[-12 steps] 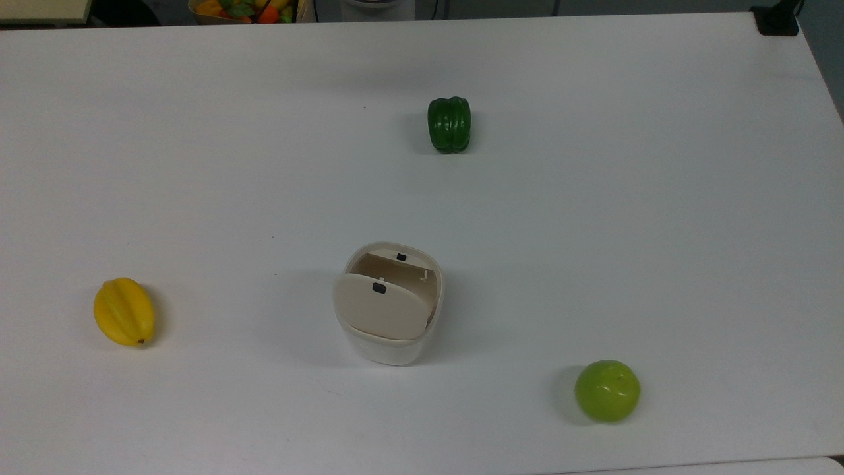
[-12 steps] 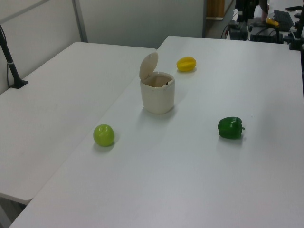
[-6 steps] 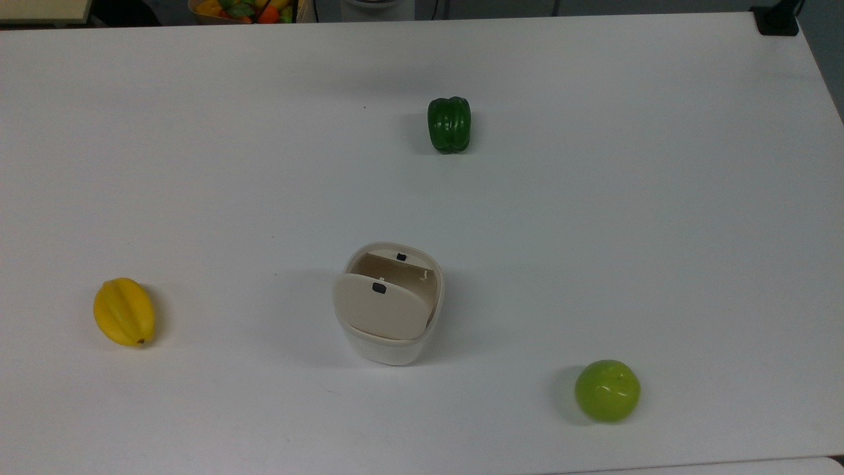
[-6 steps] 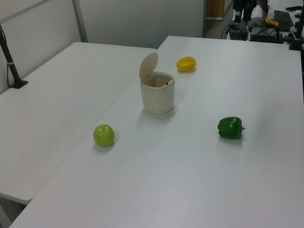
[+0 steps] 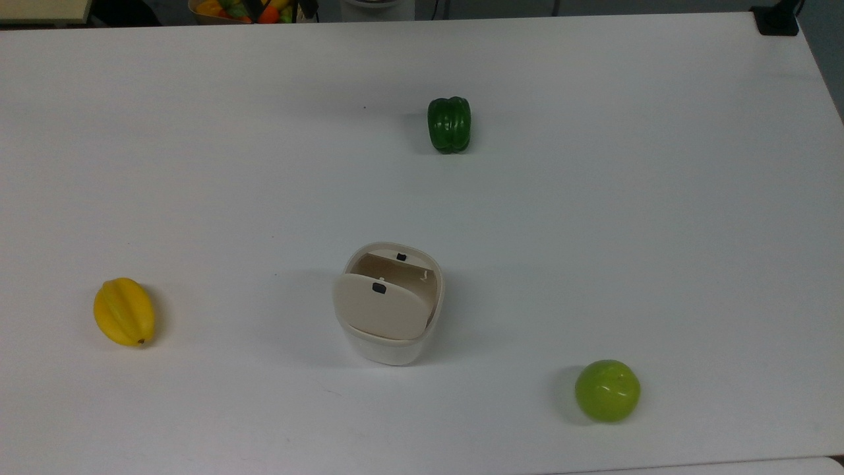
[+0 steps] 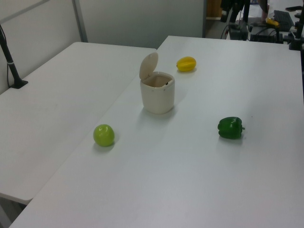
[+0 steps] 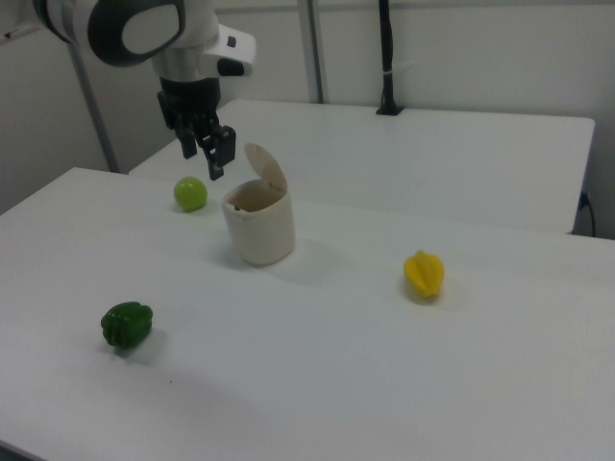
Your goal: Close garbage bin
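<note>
Nothing on the tabletop (image 5: 593,218) is moved; the bin (image 5: 390,330) lid (image 5: 382,307) is left raised, untouched. The gripper (image 7: 213,152), slightly spread, is held upper left.

White desk (image 5: 593,218), top view. Garbage bin (image 5: 390,343): white, rounded-square, standing near the middle, closer to the bottom edge; beige lid (image 5: 382,307) raised, black latch on it, opening exposed. Green bell pepper (image 5: 449,124): toward the top edge, well apart from the bin. Yellow starfruit (image 5: 124,311): near the left edge. Green apple (image 5: 607,390): toward the bottom-right corner. Basket of mixed produce (image 5: 247,10): beyond the top edge.
</note>
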Robot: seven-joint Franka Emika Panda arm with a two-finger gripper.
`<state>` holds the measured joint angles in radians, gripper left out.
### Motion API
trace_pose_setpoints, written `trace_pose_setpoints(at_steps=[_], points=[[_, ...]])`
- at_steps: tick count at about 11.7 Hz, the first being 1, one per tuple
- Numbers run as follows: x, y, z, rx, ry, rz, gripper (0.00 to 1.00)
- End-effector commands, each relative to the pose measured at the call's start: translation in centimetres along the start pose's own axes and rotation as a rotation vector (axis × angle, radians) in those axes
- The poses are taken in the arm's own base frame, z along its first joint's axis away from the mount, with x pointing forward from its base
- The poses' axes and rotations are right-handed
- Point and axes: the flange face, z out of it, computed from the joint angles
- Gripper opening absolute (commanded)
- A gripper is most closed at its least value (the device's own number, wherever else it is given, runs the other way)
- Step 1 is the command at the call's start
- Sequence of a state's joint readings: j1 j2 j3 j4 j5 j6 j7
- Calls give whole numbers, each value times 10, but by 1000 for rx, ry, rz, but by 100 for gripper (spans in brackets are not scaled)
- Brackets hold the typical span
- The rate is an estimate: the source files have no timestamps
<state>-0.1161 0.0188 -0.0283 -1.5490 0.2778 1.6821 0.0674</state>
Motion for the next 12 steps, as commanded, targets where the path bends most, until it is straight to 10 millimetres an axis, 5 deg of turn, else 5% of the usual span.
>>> trace_pose_setpoints(at_steps=[1,2,5,7,12], points=[[6,-7,10,31,6,-24,7],[12,-8,14,48,25,-20,0],[28,-30,39,50,75,-54,0],[41,-66,47,64,205,-95,0],[76,-104,76,92,508,-141,0]])
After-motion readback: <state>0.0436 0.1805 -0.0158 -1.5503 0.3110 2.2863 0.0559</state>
